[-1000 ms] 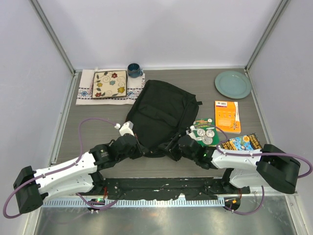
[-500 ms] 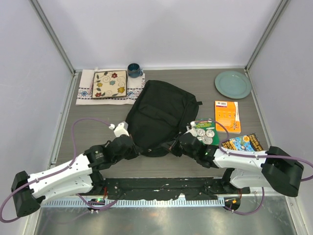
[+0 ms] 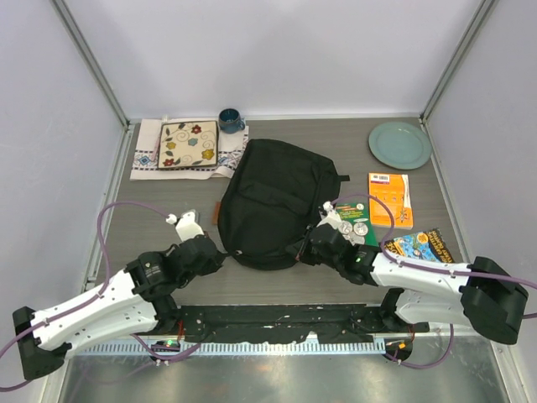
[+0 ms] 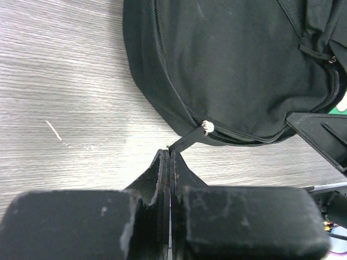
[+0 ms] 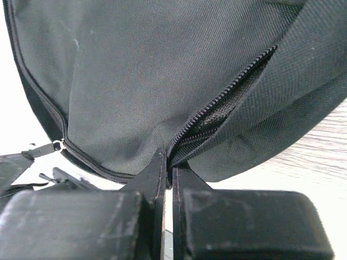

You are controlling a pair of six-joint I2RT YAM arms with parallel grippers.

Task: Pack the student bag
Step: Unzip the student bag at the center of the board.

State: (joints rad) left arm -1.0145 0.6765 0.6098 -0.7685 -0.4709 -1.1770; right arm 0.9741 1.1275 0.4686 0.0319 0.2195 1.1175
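Note:
The student bag (image 3: 277, 195) is a large black backpack lying flat in the middle of the table. My left gripper (image 3: 223, 250) is at its near left edge. In the left wrist view the gripper (image 4: 169, 154) is shut on a black zip pull (image 4: 187, 142) that runs to a white bead (image 4: 206, 127) on the bag (image 4: 238, 65). My right gripper (image 3: 302, 249) is at the bag's near right edge. In the right wrist view the gripper (image 5: 169, 158) is shut on the bag's fabric beside a partly open zip (image 5: 217, 111).
A green pack of round discs (image 3: 352, 223), an orange book (image 3: 390, 200) and a colourful booklet (image 3: 415, 245) lie right of the bag. A teal plate (image 3: 399, 144) sits at the back right. A floral mat on a cloth (image 3: 188, 144) and a blue mug (image 3: 231, 120) sit at the back left.
My left arm has drawn back to the left with the zip pull in its grip. The right gripper has shifted slightly forward on the bag's edge. The bag's near edge has changed shape.

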